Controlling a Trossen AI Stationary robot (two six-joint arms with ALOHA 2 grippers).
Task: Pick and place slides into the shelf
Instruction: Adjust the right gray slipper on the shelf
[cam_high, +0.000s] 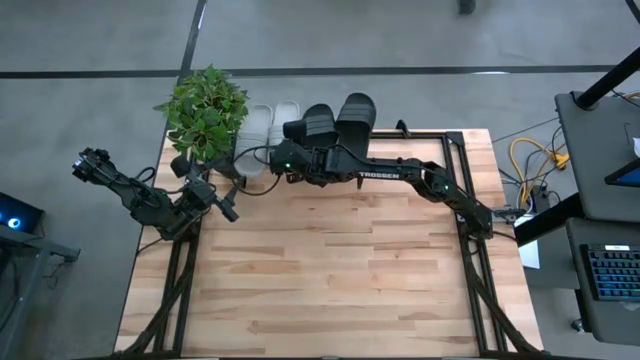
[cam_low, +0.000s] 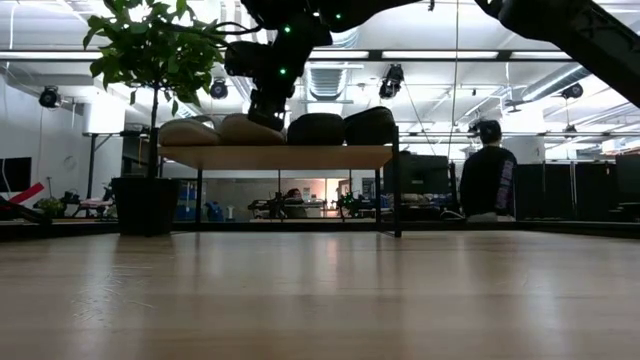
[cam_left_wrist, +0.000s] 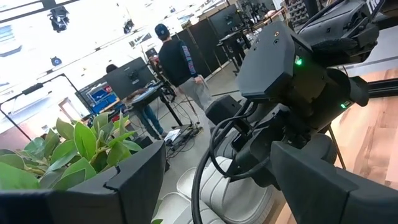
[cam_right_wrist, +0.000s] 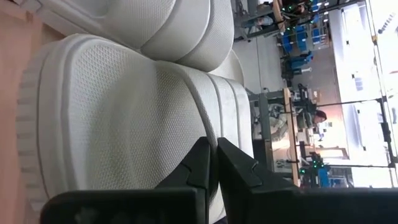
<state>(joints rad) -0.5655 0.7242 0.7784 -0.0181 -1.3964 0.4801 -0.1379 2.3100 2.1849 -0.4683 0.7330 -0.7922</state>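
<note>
Slides, two light grey (cam_high: 270, 125) and two black (cam_high: 338, 118), all sit on the low wooden shelf (cam_low: 275, 156) at twelve o'clock; right gripper (cam_right_wrist: 211, 163) closed on a light grey slide's strap edge, left gripper (cam_high: 228, 208) wide, so the task looks nearly done.

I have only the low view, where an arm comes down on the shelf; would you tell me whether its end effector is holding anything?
Observer: Yes. That is the right end effector; its wrist view shows the fingers shut on the strap edge of a light grey slide.
Operator: Thank you. Where is the other arm?
Observer: The left end effector waits open at the table's left side, beside the potted plant.
Operator: Are all the slides on the shelf?
Observer: From above, four lie in a row on the shelf: two light grey nearer the plant, then two black slides.
</note>
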